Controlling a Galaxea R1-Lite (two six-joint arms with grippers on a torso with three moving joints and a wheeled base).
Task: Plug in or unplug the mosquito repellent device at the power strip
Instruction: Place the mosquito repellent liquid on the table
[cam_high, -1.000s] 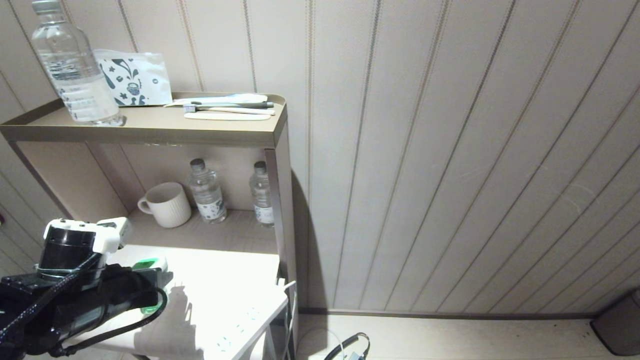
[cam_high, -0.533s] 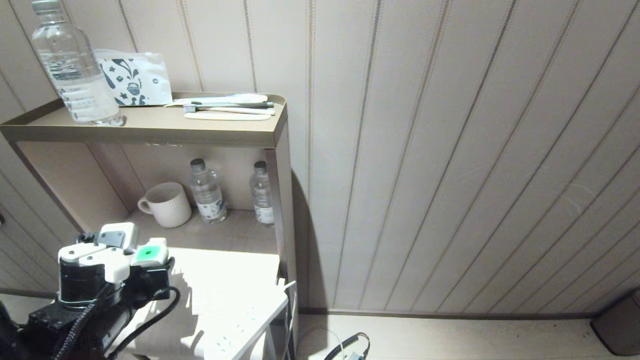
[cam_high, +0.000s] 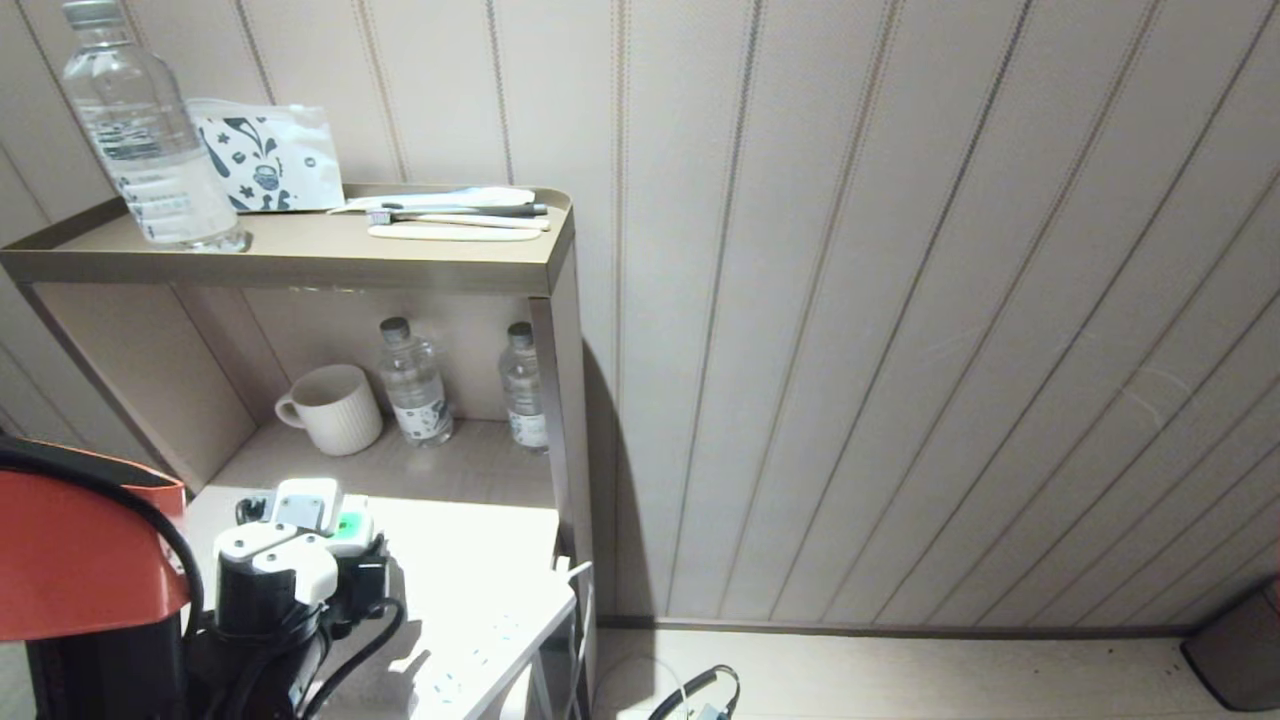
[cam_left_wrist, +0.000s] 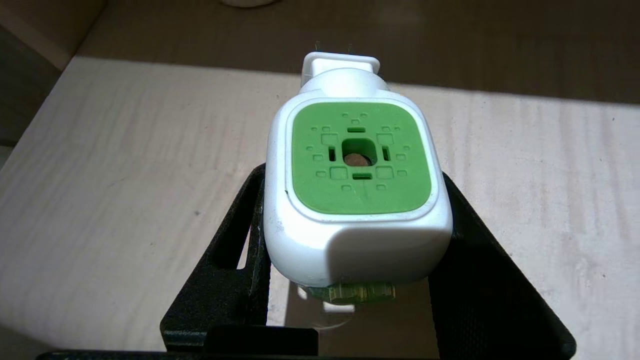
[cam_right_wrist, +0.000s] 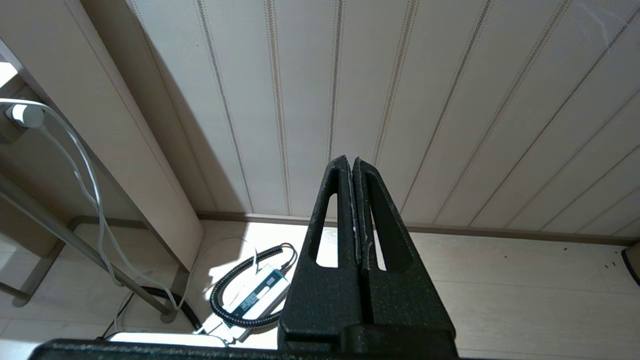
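Observation:
My left gripper (cam_left_wrist: 352, 200) is shut on the mosquito repellent device (cam_left_wrist: 357, 190). The device's white head has a green top face, and a bit of the green bottle shows underneath. In the head view the gripper (cam_high: 352, 560) holds the device (cam_high: 345, 525) above the near-left part of the white tabletop (cam_high: 470, 545). The power strip (cam_high: 475, 665) lies flat at the table's front right edge, to the right of the gripper and apart from it; it is out of the left wrist view. My right gripper (cam_right_wrist: 352, 162) is shut and empty, hanging over the floor by the wall.
Behind the table is a shelf unit holding a ribbed mug (cam_high: 330, 408) and two small water bottles (cam_high: 413, 385). On its top stand a big bottle (cam_high: 140, 130), a pouch (cam_high: 265, 155) and toothbrushes (cam_high: 455, 215). A power adapter with a coiled cable (cam_right_wrist: 257, 295) lies on the floor.
My left arm has swung right and lower over the table, carrying the device. The wrist has turned upright, and the red upper part of the arm has come into view at the left.

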